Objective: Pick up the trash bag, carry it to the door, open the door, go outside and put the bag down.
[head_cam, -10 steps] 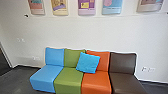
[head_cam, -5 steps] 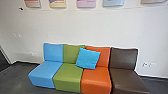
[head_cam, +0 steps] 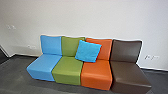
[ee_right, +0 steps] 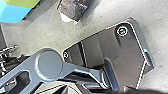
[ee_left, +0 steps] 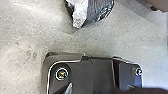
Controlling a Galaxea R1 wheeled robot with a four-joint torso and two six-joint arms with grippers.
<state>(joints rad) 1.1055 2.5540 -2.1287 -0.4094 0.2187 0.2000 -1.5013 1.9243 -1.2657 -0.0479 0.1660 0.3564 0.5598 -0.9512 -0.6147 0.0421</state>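
Note:
A dark, shiny trash bag (ee_left: 98,10) with a pale, crumpled part rests on the grey floor, seen from above in the left wrist view. The right wrist view has the same bag (ee_right: 72,9) on the floor, a short way off the robot's own dark base plate. A strip of floor lies between bag and plate, and part of the bag is cut off by the picture's edge in both wrist views.
Against the white wall stands a row of joined seats: blue (head_cam: 43,66), green (head_cam: 67,70), orange (head_cam: 97,75) and brown (head_cam: 130,75). A bright blue cushion (head_cam: 88,51) leans on the green and orange ones. Dark grey floor (head_cam: 15,75) runs along their front.
The head camera has moved and looks lower: the wall posters have left its picture and more floor shows in front of the seats.

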